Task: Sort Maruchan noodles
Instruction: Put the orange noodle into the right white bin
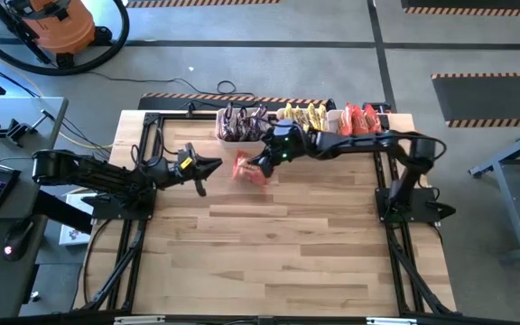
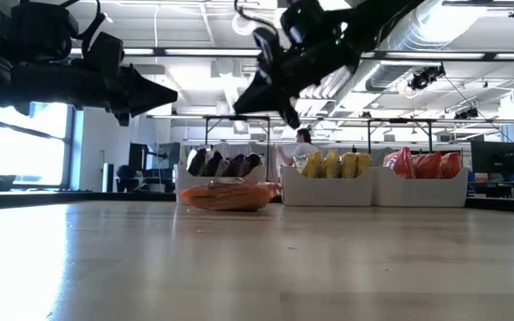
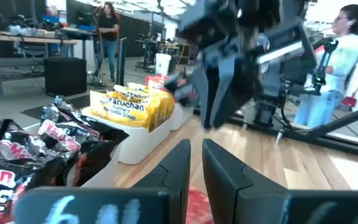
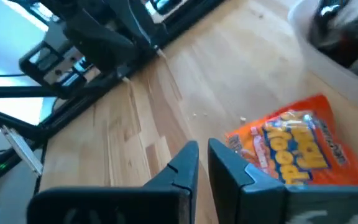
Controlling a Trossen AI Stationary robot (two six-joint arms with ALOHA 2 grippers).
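Noodle packet (image 4: pixel 303 152) flat on table (image 1: pixel 287 253), right hand (image 4: pixel 202 163) above.

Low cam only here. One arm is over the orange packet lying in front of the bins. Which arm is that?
Observer: The right one. From the high view, the right gripper hangs just over the orange-red packet.
Operator: Gripping it?
Observer: No. The right wrist view shows its fingers nearly together with nothing between them, and the packet lies flat on the table beside them.
Operator: The other arm?
Observer: The left gripper hovers to the packet's left, pointing at it, shut and empty.
Operator: Where's the matching bin?
Observer: The bin of red packets is at the right end of the row. The loose packet lies in front of the bin of dark packets at the left end.
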